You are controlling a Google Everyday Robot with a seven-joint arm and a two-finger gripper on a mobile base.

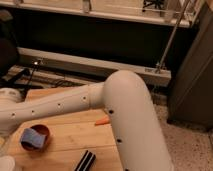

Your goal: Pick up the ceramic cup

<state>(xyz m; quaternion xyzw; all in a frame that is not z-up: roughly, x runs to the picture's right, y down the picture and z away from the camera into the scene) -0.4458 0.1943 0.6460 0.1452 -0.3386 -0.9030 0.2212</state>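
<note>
A small white round cup (6,163) sits at the bottom left corner of the wooden table (70,140), partly cut off by the frame edge. Just above it and to the right is a shallow red dish (36,138) holding a blue pad. My white arm (65,105) reaches across the table from the right to the left edge of the view. The gripper is beyond the arm's left end, out of view or hidden behind the wrist.
A small orange object (102,120) lies on the table next to the arm's elbow. A black ribbed object (86,161) lies at the table's front edge. Cables lie on the floor behind the table. A dark cabinet (192,75) and a metal pole (170,40) stand at the right.
</note>
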